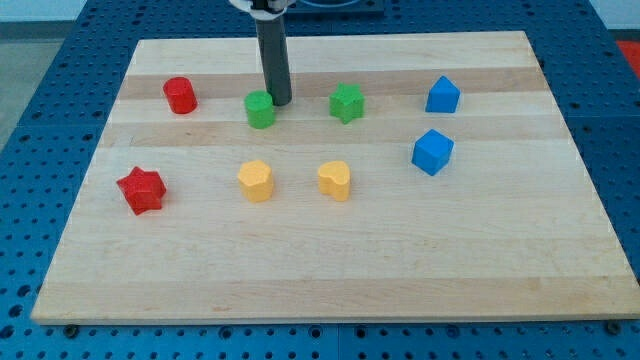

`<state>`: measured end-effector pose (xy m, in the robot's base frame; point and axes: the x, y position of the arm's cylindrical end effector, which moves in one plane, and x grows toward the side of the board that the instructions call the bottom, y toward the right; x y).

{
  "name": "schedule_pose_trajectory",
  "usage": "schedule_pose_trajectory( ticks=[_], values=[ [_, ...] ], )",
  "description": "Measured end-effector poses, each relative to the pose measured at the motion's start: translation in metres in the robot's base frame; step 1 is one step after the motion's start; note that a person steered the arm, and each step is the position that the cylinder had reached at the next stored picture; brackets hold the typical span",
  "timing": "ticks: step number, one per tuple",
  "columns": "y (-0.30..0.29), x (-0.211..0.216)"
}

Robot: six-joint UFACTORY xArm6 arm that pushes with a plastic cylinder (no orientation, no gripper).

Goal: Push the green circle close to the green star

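Note:
The green circle [260, 110] sits on the wooden board in the upper middle of the view. The green star [347, 102] lies to its right, nearly two blocks' width of bare board between them. My tip [279, 103] stands just at the upper right edge of the green circle, touching or nearly touching it, between the circle and the star. The dark rod rises from there out of the view's top.
A red cylinder [180, 95] is at upper left and a red star [141, 190] at lower left. Two yellow blocks [256, 180] [335, 180] lie below the green ones. Two blue blocks [442, 95] [432, 152] are at right. The board's edge [330, 318] runs along the bottom.

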<state>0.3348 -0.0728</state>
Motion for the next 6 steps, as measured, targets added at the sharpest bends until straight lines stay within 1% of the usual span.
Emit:
schedule_pose_trajectory(
  ticks=[1, 2, 3, 4, 5, 6],
  values=[
    [-0.002, 0.002],
    [-0.031, -0.015],
    [-0.077, -0.019],
    [-0.101, -0.014],
    [-0.076, 0.011],
    [-0.023, 0.023]
  ],
)
